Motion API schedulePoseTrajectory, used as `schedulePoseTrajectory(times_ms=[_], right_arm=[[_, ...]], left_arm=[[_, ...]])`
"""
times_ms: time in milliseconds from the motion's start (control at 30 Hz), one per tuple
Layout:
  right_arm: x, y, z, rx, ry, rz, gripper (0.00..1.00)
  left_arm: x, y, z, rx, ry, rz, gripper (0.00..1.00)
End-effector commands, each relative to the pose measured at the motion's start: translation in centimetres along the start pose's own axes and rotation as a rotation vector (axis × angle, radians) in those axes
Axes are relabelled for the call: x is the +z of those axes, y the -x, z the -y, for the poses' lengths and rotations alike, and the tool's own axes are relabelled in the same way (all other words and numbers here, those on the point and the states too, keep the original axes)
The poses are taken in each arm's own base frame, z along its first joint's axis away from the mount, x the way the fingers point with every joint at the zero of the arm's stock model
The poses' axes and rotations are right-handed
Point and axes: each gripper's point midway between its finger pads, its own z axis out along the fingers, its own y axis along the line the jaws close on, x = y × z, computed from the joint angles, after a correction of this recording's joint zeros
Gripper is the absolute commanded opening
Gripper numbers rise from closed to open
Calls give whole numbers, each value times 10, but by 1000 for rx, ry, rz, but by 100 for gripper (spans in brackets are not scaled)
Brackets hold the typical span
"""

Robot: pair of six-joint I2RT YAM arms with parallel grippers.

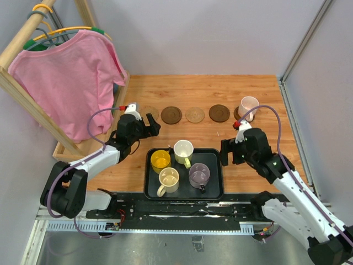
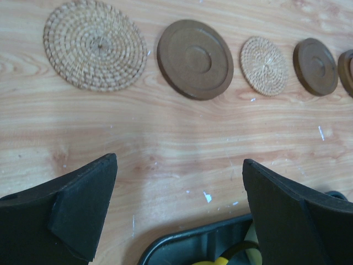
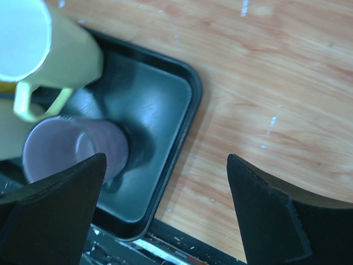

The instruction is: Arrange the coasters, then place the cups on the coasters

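Observation:
Five coasters lie in a row on the wooden table: a tan one, dark brown, tan, dark brown, and one at the far right under the pale pink cup. On the black tray stand the yellow cup, whitish-green cup, cream cup and greyish-purple cup. My left gripper is open and empty between the tray's far left corner and the leftmost coaster. My right gripper is open and empty at the tray's right rim, beside the purple cup.
A wooden rack with a pink shirt on a hanger stands at the left, its base close to my left arm. Grey walls close the table at the back and right. Bare wood lies between the coaster row and the tray.

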Motion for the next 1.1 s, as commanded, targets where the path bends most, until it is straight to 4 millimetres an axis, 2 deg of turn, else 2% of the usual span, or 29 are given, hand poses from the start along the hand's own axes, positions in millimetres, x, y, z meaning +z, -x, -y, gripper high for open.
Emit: schedulePoseTrajectory(times_ms=[0,133,400,733,867,1067], right_arm=[[-8,-29,-29,-26,135,-51,93],[-9,-41,-46,-78,185,-78,93],[-2,-58,-74,-206,171,-137,94],[5,-71,-106,-239,215,-164,98],[9,-77,-112,-245,218,-185,99],[15,-95,-108,-248,179,-246,99]], left_arm=[[-4,-5,0,-13,-19,-1,100],[-8,-10,1,-29,-29,-6,100],[-18,-8,-5,-16,-1,17,100],[-21,-16,-7,-23,-7,7,100],[-22,-17,-8,-24,-7,9,100],[-23,-19,-7,-25,-15,10,100]])
